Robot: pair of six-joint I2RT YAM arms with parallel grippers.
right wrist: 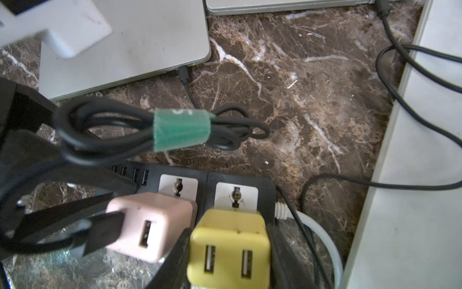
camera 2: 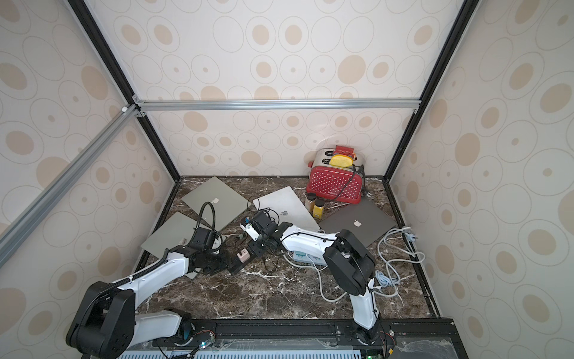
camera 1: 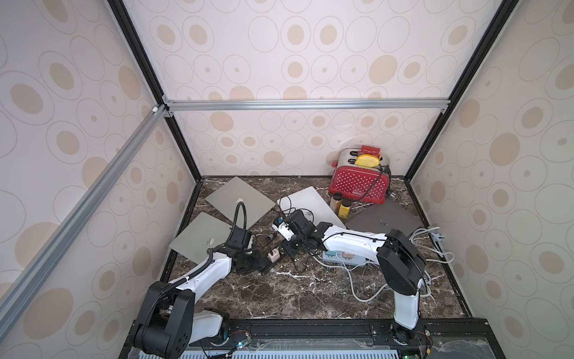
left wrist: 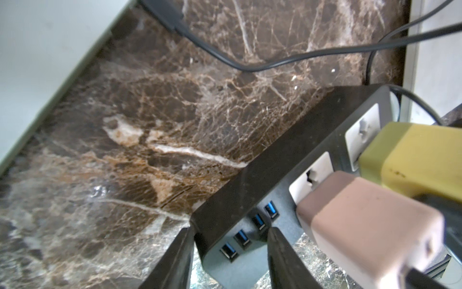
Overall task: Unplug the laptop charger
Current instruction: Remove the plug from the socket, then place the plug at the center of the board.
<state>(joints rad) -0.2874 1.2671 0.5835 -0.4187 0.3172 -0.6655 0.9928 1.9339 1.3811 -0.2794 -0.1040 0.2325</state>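
A yellow charger block (right wrist: 230,247) and a pink one (right wrist: 150,225) are plugged side by side into a black power strip (left wrist: 287,155) with blue USB ports. My right gripper (right wrist: 228,230) is shut on the yellow charger, one finger on each flank. My left gripper (left wrist: 231,229) is shut on the USB end of the power strip. In both top views the two grippers meet at mid-table, left gripper (camera 1: 268,264) beside the pink block (camera 1: 273,256) and right gripper (camera 1: 290,247) over the strip. A black cable bundle with a green strap (right wrist: 180,130) hangs over the strip, and a black cable runs into a silver laptop (right wrist: 137,37).
Several closed laptops lie around: two at the left (camera 1: 239,199) (camera 1: 202,236), one silver in the middle (camera 1: 310,202), one dark at the right (camera 1: 385,220). A red toaster (camera 1: 360,183) and two small bottles (camera 1: 341,205) stand at the back. A pale power strip (camera 1: 341,258) and white cables (camera 1: 435,248) lie under my right arm.
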